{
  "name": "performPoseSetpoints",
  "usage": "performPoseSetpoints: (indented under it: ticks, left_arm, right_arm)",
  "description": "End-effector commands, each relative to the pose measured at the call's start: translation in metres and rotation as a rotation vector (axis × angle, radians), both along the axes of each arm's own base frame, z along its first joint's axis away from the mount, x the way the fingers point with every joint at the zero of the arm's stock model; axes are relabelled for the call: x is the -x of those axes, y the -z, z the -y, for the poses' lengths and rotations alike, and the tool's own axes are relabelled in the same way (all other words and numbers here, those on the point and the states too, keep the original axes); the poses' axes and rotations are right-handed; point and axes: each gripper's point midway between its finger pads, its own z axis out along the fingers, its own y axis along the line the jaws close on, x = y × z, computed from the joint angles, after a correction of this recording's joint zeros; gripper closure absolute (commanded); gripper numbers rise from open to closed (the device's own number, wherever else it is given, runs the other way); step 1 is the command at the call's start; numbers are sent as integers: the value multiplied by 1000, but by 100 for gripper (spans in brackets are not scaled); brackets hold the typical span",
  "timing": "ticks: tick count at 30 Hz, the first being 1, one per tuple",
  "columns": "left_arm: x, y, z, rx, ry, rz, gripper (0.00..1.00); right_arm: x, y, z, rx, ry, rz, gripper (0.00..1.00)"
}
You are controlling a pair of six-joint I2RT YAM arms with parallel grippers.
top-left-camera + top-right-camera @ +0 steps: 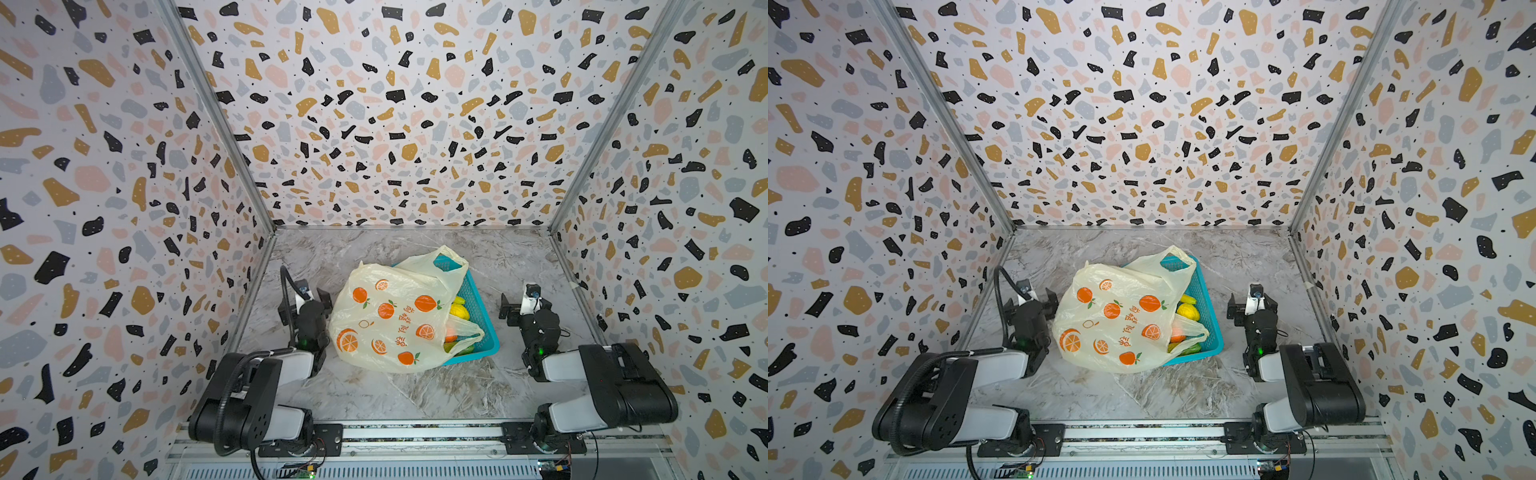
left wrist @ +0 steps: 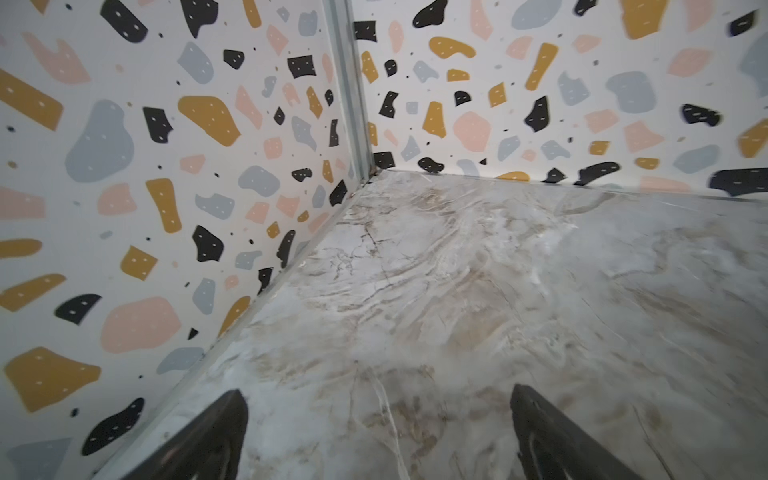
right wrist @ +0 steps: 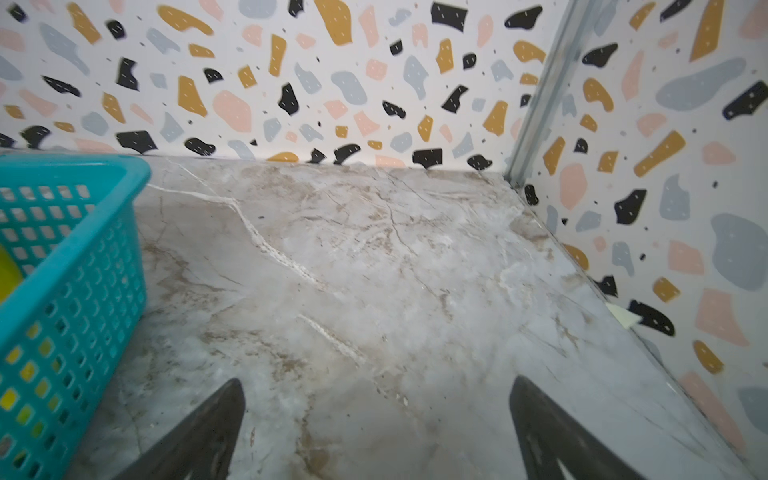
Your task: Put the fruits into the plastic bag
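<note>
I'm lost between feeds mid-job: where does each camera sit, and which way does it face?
Top views: overhead behind the robot, looking down at the table, the bag draped over the basket of fruits; left arm and right arm show.
Left wrist: on that arm, faces a bare far corner; open left claw shows.
Right wrist: faces the other far corner; open right claw shows.
Shared: basket, in top views and right wrist view.

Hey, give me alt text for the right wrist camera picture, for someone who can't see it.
The right tool stands open and empty above a marble table, its two dark fingers spread wide. Beside it is a corner of a teal perforated basket with yellow fruit showing inside; speckled walls stand behind.
</note>
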Motion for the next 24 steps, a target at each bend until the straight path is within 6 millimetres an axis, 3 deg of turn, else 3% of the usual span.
performPoseSetpoints:
  ticks: [1, 6, 8, 9, 11, 14, 19, 21, 24]
  left_arm:
    - [9, -43, -30, -62, -216, -54, 0]
    - [50, -102, -54, -28, -393, 85, 1]
    - [59, -124, -45, 81, -353, 118, 0]
    - [58, -132, -30, 126, -278, 106, 1]
    - [54, -140, 14, 207, -87, 71, 1]
    - [58, -137, 111, 314, 275, 4, 1]
    - [96, -108, 275, 285, 734, -183, 0]
    - [111, -89, 327, 190, 845, -276, 0]
    - [123, -63, 379, 25, 919, -393, 0]
  right_arm:
    - [-17, -32, 15, -81, 138, -45, 2]
    - [-7, -61, 21, -215, 267, -91, 3]
    - [3, -65, 15, -295, 273, -125, 3]
    - [7, -66, 9, -347, 250, -139, 3]
    - [15, -65, -9, -436, 166, -170, 5]
    - [23, -62, -35, -502, 35, -214, 6]
    - [22, -57, -27, -481, 82, -266, 6]
    - [17, -58, -23, -457, 90, -280, 6]
    - [12, -58, -17, -432, 103, -301, 6]
